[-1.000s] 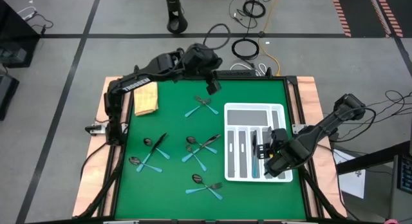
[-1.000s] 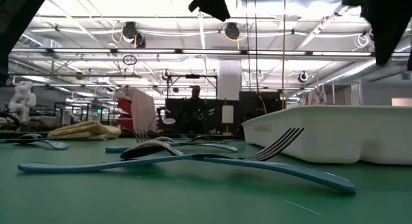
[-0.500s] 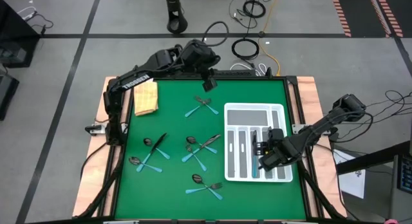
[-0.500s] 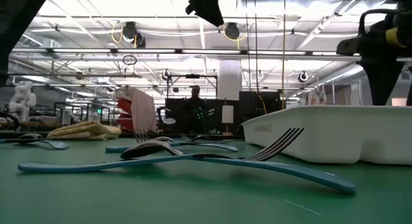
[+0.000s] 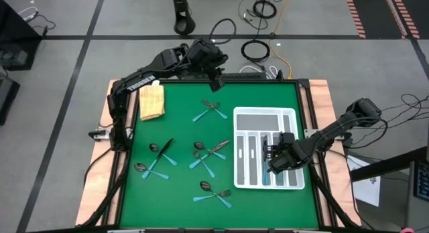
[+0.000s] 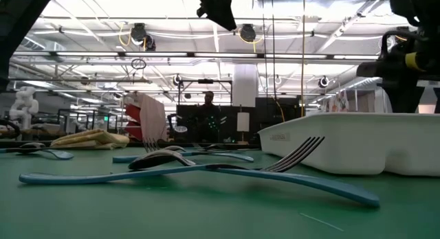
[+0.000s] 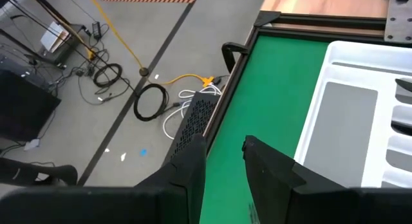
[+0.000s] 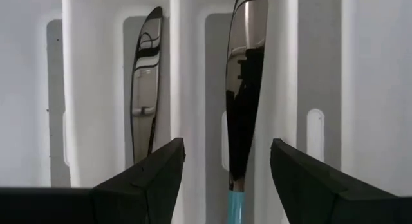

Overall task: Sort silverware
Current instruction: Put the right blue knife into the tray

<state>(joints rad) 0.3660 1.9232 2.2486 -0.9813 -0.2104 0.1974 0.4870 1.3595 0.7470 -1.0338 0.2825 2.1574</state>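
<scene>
Polished steel fills my right wrist view: a knife [image 8: 246, 89] with a teal handle end lies in a narrow slot of the white tray [image 8: 187, 69], and my right gripper [image 8: 225, 179] hangs just above it with its fingers spread apart, gripping nothing. A second knife [image 8: 145, 95] sits in the neighbouring slot. From above, the right gripper [image 5: 278, 159] is over the tray's [image 5: 265, 115] middle, and it has been coming down empty to the knife already lying there.

The left gripper [image 5: 216, 72] waits at the far edge of the green mat [image 5: 181, 126], fingers a small way apart and empty.

The rest of the silverware is loose on the mat: one pair [image 5: 211, 110] near the far edge, a crossed cluster [image 5: 206, 154] mid-table, another [image 5: 155, 161] to the left, and a pair [image 5: 214, 193] at the near edge.

My worry is the lift-out: the slot walls are tight beside the fingers, and a sideways drift could catch a divider and drag the light plastic tray. The crossed pieces are slick, thin and overlapping, so a pinch could take two at once or skid off the metal. A folded yellow cloth [image 5: 151, 102] lies at the far left corner.
</scene>
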